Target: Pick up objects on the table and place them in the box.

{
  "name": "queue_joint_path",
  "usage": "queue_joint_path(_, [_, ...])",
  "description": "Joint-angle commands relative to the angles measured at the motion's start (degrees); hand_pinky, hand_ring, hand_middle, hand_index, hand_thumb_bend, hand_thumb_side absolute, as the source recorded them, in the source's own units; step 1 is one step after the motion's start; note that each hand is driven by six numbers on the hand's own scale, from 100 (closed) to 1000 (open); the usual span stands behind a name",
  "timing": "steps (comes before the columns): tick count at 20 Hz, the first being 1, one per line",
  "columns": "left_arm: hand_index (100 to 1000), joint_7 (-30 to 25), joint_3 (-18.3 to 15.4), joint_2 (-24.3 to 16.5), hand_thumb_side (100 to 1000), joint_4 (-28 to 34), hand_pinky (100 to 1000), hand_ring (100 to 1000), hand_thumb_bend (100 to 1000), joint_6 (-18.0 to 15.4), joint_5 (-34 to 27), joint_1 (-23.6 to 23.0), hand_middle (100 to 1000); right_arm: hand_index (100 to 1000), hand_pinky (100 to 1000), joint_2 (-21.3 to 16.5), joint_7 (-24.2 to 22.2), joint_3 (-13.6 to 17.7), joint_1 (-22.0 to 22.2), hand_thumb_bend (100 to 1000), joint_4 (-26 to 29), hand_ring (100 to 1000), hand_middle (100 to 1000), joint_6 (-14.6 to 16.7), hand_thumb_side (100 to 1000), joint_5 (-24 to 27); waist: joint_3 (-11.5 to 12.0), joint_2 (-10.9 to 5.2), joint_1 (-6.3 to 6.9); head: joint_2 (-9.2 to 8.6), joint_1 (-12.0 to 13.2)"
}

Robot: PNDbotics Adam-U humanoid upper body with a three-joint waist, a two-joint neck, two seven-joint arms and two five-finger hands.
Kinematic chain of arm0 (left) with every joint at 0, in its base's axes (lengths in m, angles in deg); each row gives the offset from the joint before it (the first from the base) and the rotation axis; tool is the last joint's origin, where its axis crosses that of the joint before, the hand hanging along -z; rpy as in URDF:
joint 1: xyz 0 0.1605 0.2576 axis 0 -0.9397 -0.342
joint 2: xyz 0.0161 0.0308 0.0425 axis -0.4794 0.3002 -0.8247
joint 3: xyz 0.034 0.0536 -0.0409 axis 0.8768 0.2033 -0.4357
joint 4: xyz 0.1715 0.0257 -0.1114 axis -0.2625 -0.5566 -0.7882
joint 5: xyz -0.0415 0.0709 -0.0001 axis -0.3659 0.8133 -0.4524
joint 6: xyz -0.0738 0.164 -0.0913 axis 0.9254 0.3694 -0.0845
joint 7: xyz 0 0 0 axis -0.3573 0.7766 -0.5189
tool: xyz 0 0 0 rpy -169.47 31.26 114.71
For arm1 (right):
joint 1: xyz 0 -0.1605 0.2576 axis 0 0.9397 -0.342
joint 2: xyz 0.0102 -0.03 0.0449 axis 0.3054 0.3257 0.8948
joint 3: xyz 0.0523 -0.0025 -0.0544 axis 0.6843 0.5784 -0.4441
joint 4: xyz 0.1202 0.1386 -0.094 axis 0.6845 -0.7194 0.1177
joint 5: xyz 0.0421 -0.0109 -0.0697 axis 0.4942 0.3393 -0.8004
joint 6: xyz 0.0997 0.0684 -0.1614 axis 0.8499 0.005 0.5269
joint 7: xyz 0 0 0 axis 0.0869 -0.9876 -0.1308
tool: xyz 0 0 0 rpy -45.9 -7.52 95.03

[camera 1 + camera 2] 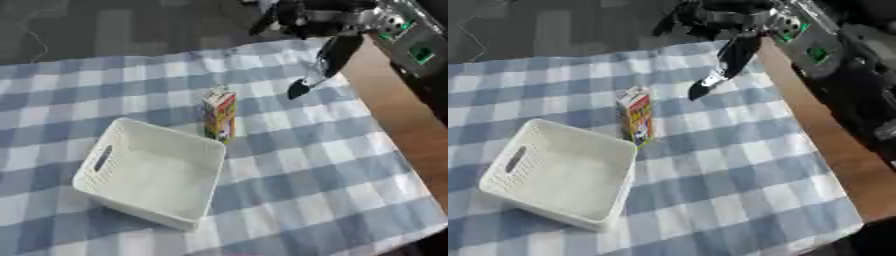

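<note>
Upright, the small carton (220, 114) stood just beyond the white box's (149, 172) far rim while the right hand (335, 54) hung beyond it, fingers straight and holding nothing; a glancing approach looked likely to topple it.

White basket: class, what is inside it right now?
The white basket shows only its bare slotted floor and walls. The carton stands outside, beside its far corner. The near wall hides a strip of floor.

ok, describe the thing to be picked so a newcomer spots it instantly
On the blue-and-white checked tablecloth sits a white slotted box. Just beyond its far right corner stands a small carton, upright. It is the only colourful printed item there, with a flat top.
</note>
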Motion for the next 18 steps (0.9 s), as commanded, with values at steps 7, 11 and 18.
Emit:
queue_joint_path(7, [936, -0.2, 0.0, -0.2, 817, 0.7, 840, 649, 1000, 0.0, -0.7, 1.9, 815, 879, 424, 0.9, -5.3, -0.2, -3.4, 790, -2.6, 846, 100, 4.4, 576, -0.5, 0.7, -0.98, -0.19, -1.62, -1.1])
queue_joint_path(11, [936, -0.3, 0.0, 0.0, 815, 0.7, 840, 650, 1000, 0.0, -0.8, 2.3, 814, 877, 402, 1.3, -5.9, -0.5, -3.9, 791, -3.0, 843, 100, 4.7, 576, -0.4, 1.0, -0.98, -0.34, -1.59, -1.1])
queue_joint_path(18, [935, -0.2, -0.1, 0.2, 810, 0.7, 840, 652, 1000, -0.2, -1.1, 3.1, 814, 871, 461, 1.7, -6.9, -1.3, -4.7, 795, -3.0, 843, 100, 5.1, 576, 0.3, 1.6, -1.11, -0.58, -1.64, -1.6])
